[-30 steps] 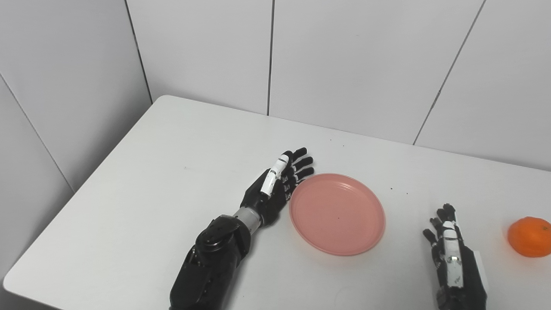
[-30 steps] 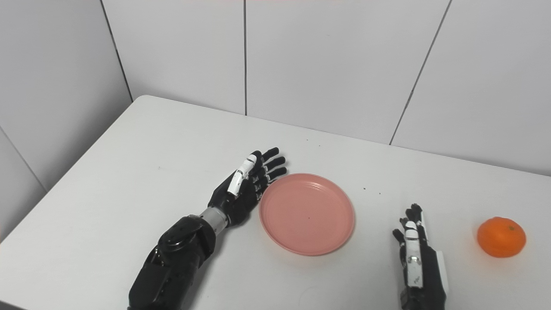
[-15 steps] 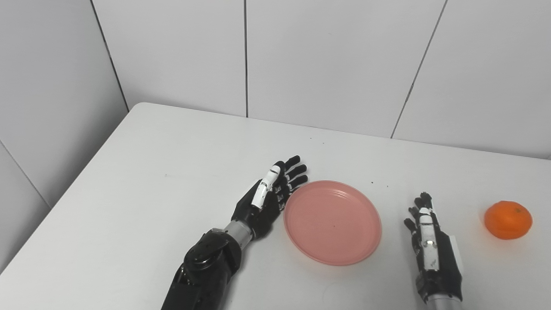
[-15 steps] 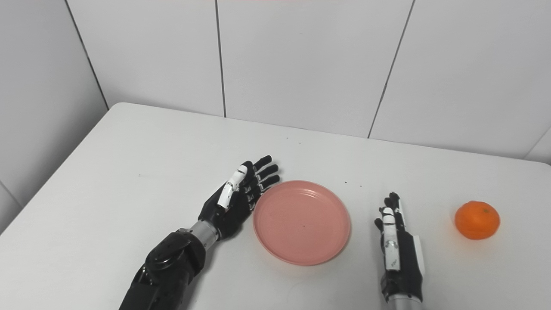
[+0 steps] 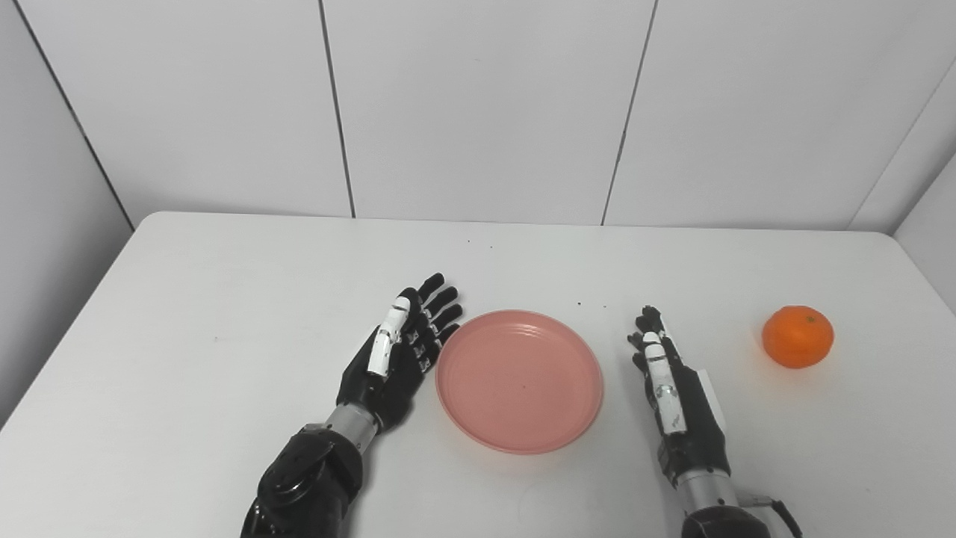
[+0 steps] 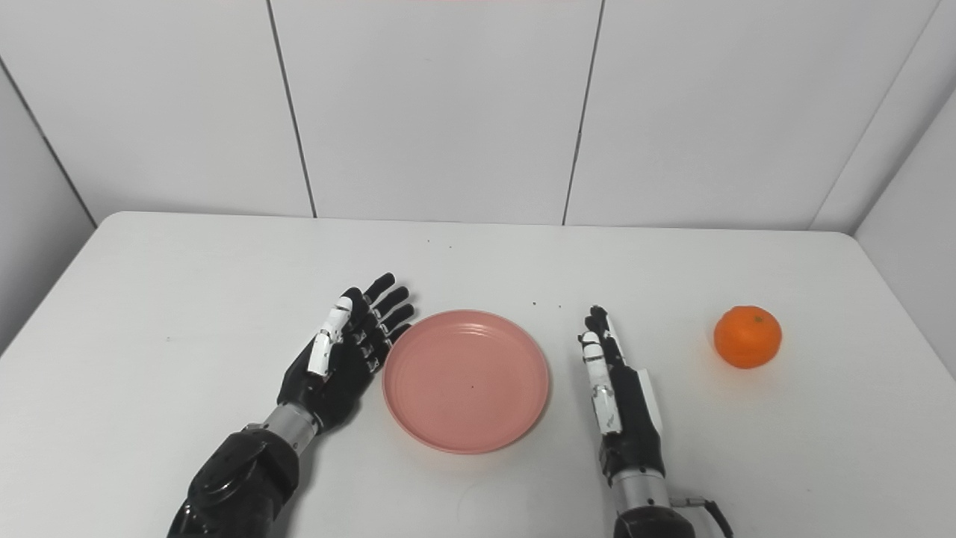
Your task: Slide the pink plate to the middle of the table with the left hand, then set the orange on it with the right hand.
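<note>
So the round pink plastic plate (image 5: 520, 381) sits mid-desk (image 5: 224, 299), left hand (image 5: 396, 359) touching its rim, right hand (image 5: 672, 388) beside it, both with fingers spread and empty; the round orange (image 5: 797, 336) lies well right.

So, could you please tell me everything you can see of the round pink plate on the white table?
The round pink plate is shallow and looks like plastic, with faint rings inside its raised rim. It lies flat, upright and empty near the middle of the white table. The open left hand rests against its left edge; the right hand lies apart on its right.
</note>
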